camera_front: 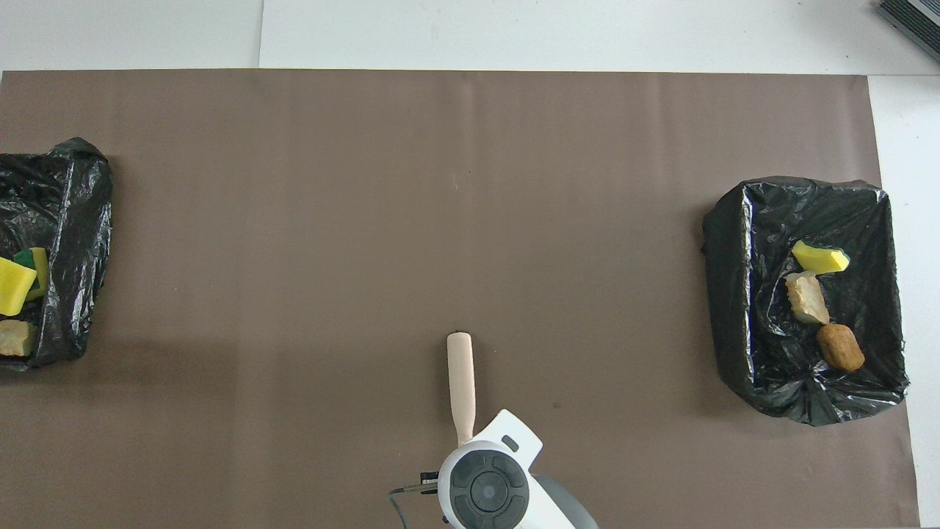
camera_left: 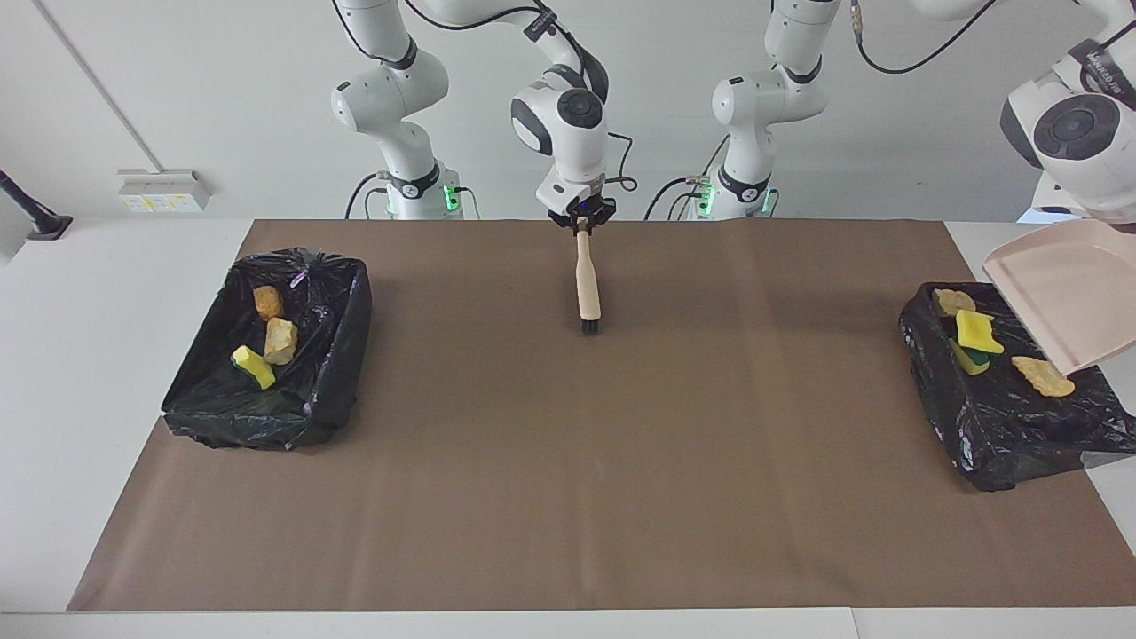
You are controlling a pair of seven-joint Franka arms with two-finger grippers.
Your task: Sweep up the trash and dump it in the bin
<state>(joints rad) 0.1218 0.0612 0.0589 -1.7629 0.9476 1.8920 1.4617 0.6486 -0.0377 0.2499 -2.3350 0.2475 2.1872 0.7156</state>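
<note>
No wording can be read with certainty; the left arm (camera_left: 1078, 124) bears a small black label near its wrist, its letters too small to make out.
</note>
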